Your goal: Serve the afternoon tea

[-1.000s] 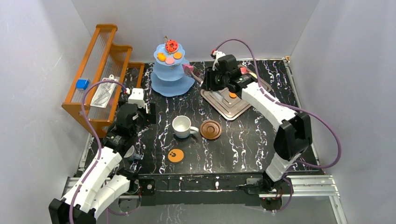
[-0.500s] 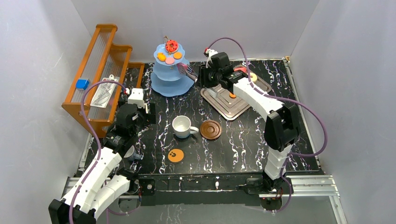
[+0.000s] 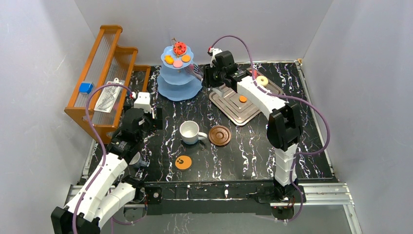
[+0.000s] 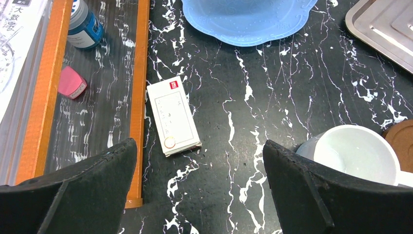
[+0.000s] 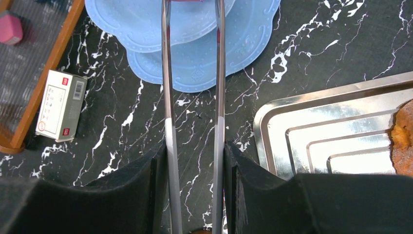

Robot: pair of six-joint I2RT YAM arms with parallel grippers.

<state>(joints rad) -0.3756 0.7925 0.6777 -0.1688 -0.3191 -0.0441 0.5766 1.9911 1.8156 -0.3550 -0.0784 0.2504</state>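
1. Top view: over the last second the right arm has swung left off the silver tray (image 3: 229,111). The right gripper (image 3: 209,77), clamped on the metal tongs (image 3: 197,73), now has the tips right at the rim of the blue three-tier stand (image 3: 180,90) near the far-left corner. The pink pastry (image 3: 194,71) pinched in the tongs is beside the stand, but we can't tell which tier. That swing also uncovered the white donut (image 3: 262,80) on the tray, with an orange pastry (image 3: 242,99) nearby. So we'd guess this drop is nearly done and three pastries are left. Mid-table, the white mug (image 3: 189,131) sits beside the saucer (image 3: 219,135), not on it.
2. Left wrist: the left gripper (image 4: 199,146) is spread wide and holds nothing. It hovers near the left edge by the orange rack (image 4: 141,73). A small white box (image 4: 173,116) lies ahead between its fingers, and the mug is just by the right finger.
3. Right wrist: the tongs' blades run up almost parallel from the pinched fingers, out over the stand's scalloped tiers. Only a sliver of pink shows at the top edge. The tray corner sits off to the right, apart from the tongs.
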